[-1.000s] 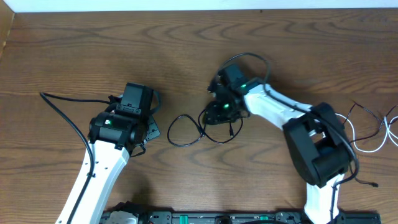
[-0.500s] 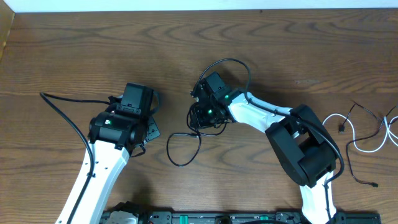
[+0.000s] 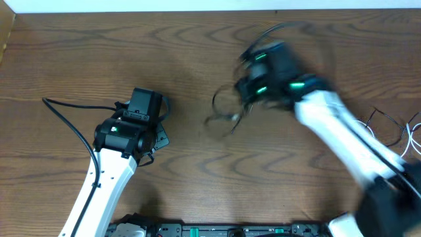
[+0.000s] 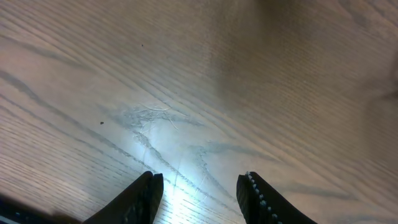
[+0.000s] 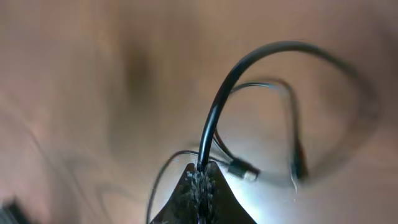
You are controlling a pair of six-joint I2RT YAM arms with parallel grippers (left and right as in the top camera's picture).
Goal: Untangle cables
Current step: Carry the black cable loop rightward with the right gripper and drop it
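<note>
While the right gripper [image 5: 200, 182] pinches the black cable [image 5: 219, 99], pulling it free looks the step in hand.
Its blurred loops trail near the middle of the surface [image 3: 99, 52]; the left gripper [image 4: 199, 186] hangs parted, empty. Next, probably: lay the cable out apart.

The left arm [image 3: 108, 178] stood bent, the left gripper [image 4: 199, 190] with jaws apart. The right arm [image 3: 329, 125] was a blur, the right gripper [image 5: 201, 180] clamped on a black cable [image 5: 217, 106].
</note>
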